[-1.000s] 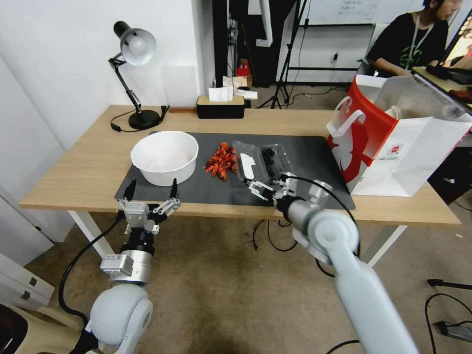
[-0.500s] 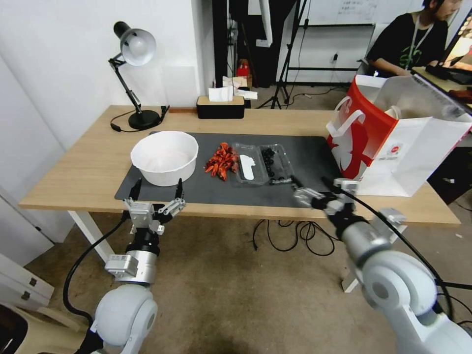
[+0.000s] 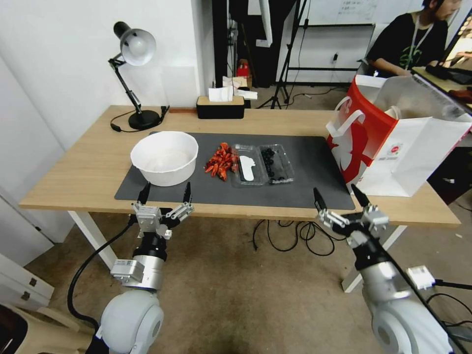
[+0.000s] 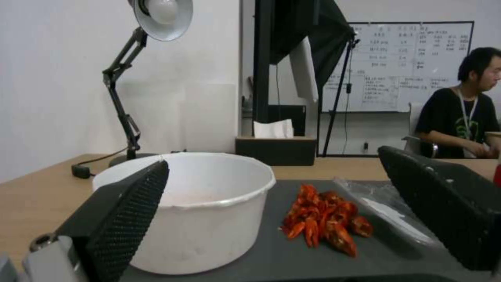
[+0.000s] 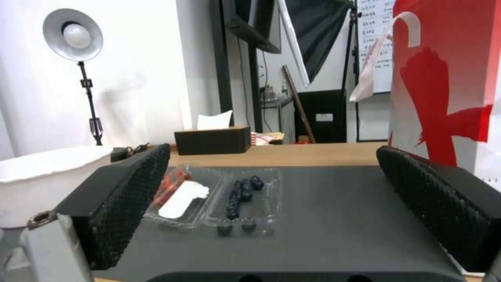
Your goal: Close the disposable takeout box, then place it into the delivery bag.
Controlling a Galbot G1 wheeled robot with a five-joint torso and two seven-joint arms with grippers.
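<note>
The disposable takeout box (image 3: 263, 164) lies open on the dark mat, its two clear halves flat side by side. One half holds a white oblong piece, the other dark round bits; the right wrist view shows the box (image 5: 219, 199) too. At the table's right end stands the red-and-white delivery bag (image 3: 393, 142), mouth open and upright. My right gripper (image 3: 337, 194) hangs open at the table's front edge, in front of the mat's right corner and well apart from the box. My left gripper (image 3: 166, 189) is open at the front edge, just before the white bowl.
A round white bowl (image 3: 164, 156) sits on the mat's (image 3: 305, 191) left part. A pile of red food pieces (image 3: 221, 161) lies against the box's left side. A desk lamp (image 3: 135, 73) and a black tissue box (image 3: 220, 105) stand at the back.
My right gripper has drawn back from the box's front edge, moving right and toward the table's front edge. The left gripper crept slightly right. The box has stayed open.
</note>
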